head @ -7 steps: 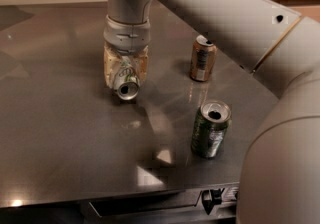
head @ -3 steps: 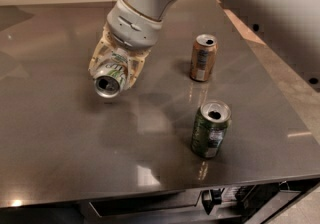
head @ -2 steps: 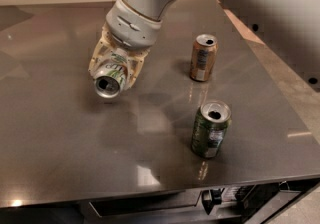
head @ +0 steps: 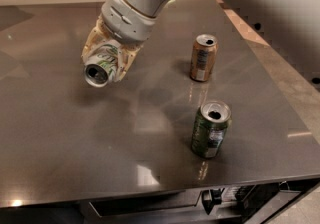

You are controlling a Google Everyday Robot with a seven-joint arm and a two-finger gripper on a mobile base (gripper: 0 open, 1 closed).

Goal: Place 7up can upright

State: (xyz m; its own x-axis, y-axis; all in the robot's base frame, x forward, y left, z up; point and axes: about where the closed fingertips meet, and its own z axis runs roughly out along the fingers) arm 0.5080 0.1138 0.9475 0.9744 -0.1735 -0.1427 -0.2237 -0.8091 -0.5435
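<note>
The 7up can [head: 102,66], white with green markings and a silver end, is held in my gripper [head: 111,55] at the upper left of the grey table. The can is tilted, its silver end facing the camera and slightly down, and it hangs a little above the tabletop. The pale fingers [head: 126,59] are closed around the can's body. My arm comes in from the upper right.
A brown copper can [head: 203,57] stands upright to the right of centre. A dark green can [head: 210,129] stands upright nearer the front. The grey table [head: 60,143] ends at its front edge below and at its right edge by the floor.
The gripper has carried the 7up can leftward and tilted it, and the arm has swung up and away from the right side. Little has moved in the last second.
</note>
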